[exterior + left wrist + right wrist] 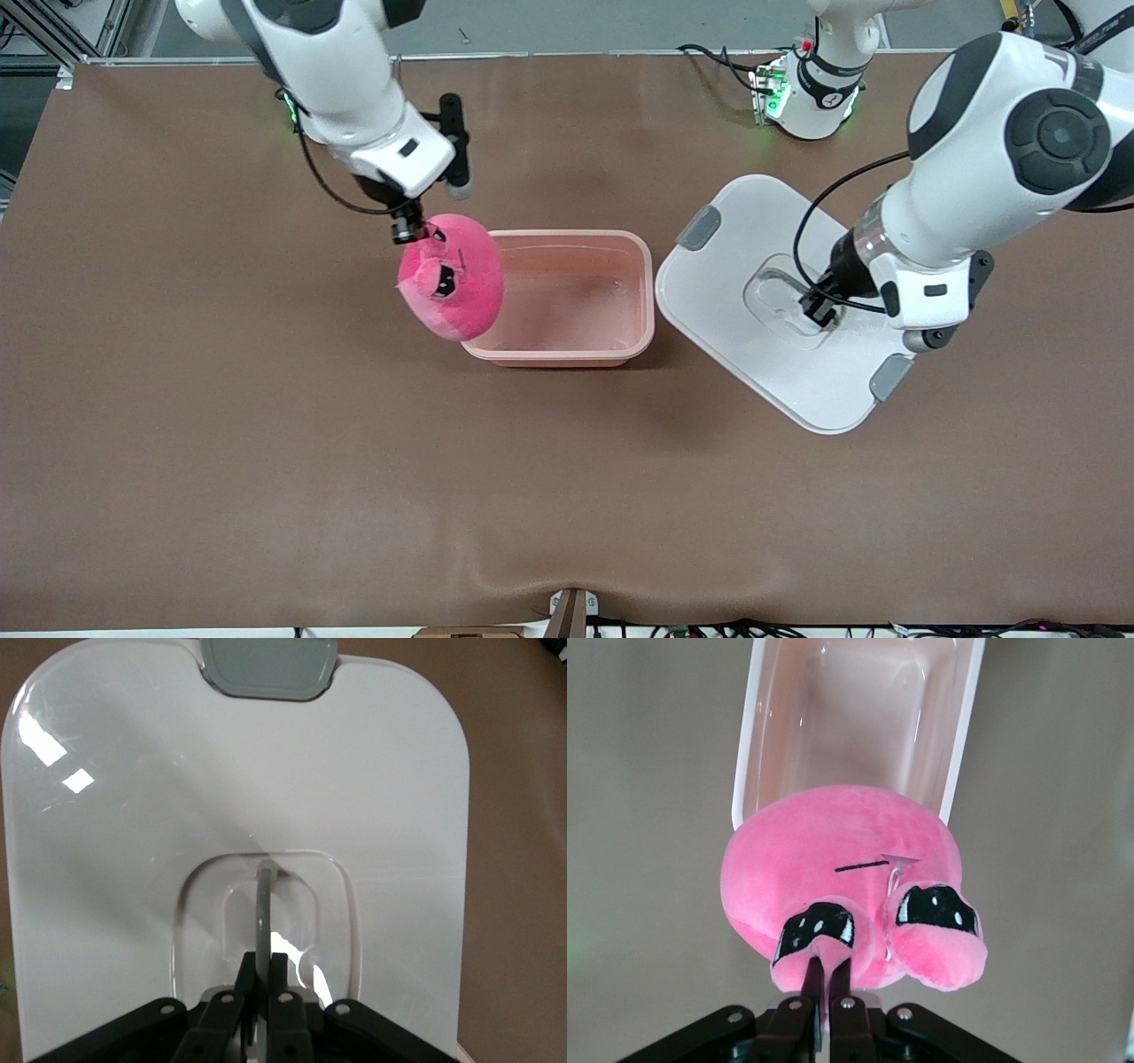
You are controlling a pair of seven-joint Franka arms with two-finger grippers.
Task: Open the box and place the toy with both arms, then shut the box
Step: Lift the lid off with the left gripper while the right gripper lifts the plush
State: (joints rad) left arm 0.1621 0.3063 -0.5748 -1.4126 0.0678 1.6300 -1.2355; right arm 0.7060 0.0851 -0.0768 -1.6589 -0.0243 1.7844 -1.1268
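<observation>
The pink tub of the box [567,297] stands open and empty in the middle of the table, also seen in the right wrist view [859,722]. Its white lid [762,283] is held up in the air toward the left arm's end. My left gripper [819,306] is shut on the lid's clear handle [263,912] in the recess. The hot-pink toy [454,276] hangs in the air over the tub's rim at the right arm's end. My right gripper [409,232] is shut on one of the toy's protruding eyes [819,939].
Brown table covering [266,461] spreads all round the tub and lid. Grey clips [699,227] sit at both ends of the lid. The left arm's base [811,93] stands at the table's edge farthest from the front camera.
</observation>
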